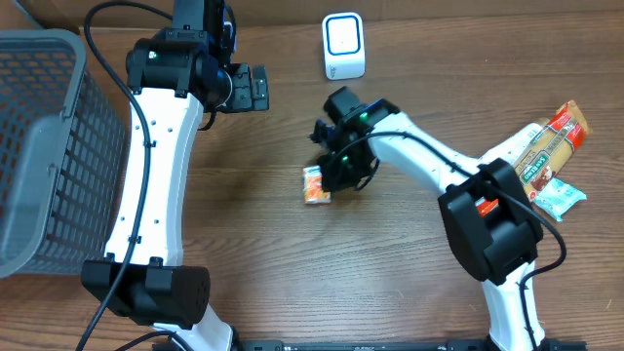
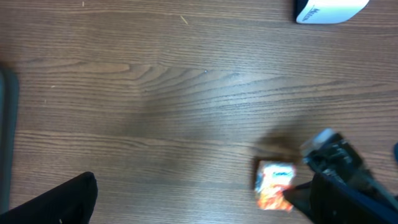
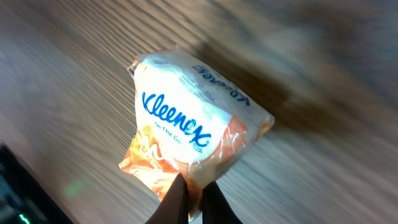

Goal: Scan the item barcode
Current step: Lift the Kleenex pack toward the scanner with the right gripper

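Now we are at the pick-up step: our right gripper (image 3: 194,194) pinches the wrapper's edge of the Kleenex tissue pack (image 1: 317,185) at the table's middle. Next, we judge, the pack needs lifting and its barcode turning toward the white scanner (image 1: 343,46) at the far side. Our left gripper (image 1: 255,88) hangs spread wide. The grey basket (image 1: 93,146) at left shows nothing inside.

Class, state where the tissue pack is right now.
In the overhead view the tissue pack is mid-table, pinched at its edge by the right fingers, with the white scanner beyond it.
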Robot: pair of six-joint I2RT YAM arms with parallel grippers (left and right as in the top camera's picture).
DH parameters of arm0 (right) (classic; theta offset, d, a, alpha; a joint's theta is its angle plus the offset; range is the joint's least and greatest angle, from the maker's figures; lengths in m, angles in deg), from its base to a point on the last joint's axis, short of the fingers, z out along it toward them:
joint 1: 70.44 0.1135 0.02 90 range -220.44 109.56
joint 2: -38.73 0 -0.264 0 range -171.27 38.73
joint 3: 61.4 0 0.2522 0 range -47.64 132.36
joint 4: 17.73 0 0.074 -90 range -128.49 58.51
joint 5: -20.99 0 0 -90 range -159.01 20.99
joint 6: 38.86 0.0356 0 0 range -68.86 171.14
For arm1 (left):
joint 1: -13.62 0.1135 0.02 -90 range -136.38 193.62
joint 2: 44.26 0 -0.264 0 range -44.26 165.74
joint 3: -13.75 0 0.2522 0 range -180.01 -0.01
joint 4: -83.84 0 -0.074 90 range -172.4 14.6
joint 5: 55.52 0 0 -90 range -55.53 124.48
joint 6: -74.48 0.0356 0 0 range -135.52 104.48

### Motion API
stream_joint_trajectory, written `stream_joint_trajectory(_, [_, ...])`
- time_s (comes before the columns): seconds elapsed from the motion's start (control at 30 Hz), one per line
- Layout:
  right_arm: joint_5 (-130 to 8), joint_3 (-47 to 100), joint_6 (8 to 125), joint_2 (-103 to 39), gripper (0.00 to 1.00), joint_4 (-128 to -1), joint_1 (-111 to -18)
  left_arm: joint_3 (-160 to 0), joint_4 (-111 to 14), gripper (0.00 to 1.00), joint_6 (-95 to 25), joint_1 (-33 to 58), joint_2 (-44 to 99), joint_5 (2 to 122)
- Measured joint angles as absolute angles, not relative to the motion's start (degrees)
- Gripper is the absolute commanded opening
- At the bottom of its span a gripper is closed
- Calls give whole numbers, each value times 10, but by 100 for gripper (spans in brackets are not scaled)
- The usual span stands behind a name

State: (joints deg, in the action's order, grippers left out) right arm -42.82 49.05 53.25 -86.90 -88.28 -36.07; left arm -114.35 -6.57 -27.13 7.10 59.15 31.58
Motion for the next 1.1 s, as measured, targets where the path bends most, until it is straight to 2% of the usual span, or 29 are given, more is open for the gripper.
stream_joint_trajectory(0.1, [-444,492,469,-869,6,-919,-381,-1144,-65,100,-271,71,592,316])
stream_joint_trajectory(0.27, [-428,492,436,-869,4,-919,-405,-1144,-66,100,-271,71,592,316])
stream_joint_trajectory(0.57, [-132,492,379,-852,4,-942,-493,-1144,-66,100,-271,71,592,316])
stream_joint_trajectory(0.8, [-26,492,368,-812,4,-990,-570,-1144,-66,100,-271,71,592,316])
stream_joint_trajectory(1.1, [153,492,316,-806,4,-977,-584,-1144,-66,100,-271,71,592,316])
